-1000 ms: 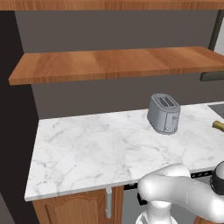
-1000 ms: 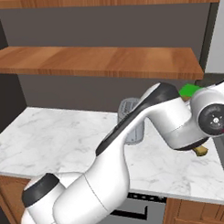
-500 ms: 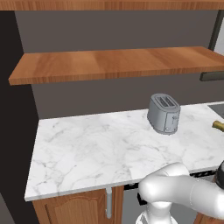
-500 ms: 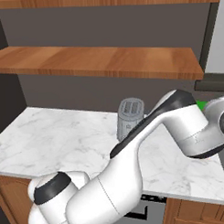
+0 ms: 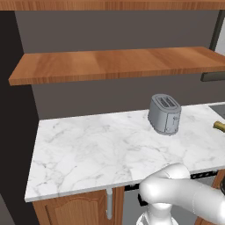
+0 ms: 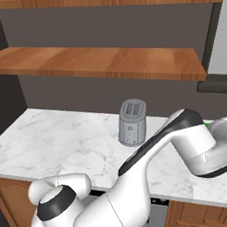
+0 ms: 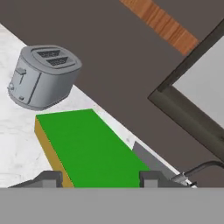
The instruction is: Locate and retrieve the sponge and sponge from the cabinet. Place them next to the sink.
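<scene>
Nearest the camera in the hand view, the fingers (image 7: 101, 178) stand either side of the green sponge (image 7: 92, 146), their two dark tips at its near end; whether they actually press on it cannot be told from here, though the pad sits squarely between them and looks carried. The sponge is a flat slab, bright green on top with an olive-yellow edge along one side. It is likely light and soft, apt to squash under a hard squeeze, so a hold across its narrow width near the middle seems best. It hangs over the white marble bench (image 7: 13, 131), just short of the grey toaster (image 7: 41, 76). In the right base view a sliver of green (image 6: 207, 126) peeps out beside the white wrist at the bench's right end. Further back, the toaster stands near the dark wall, and above it run the reddish-brown cabinet shelves (image 6: 99, 62). A brownish object (image 5: 219, 126), too small to identify, lies at the bench's far right edge.
</scene>
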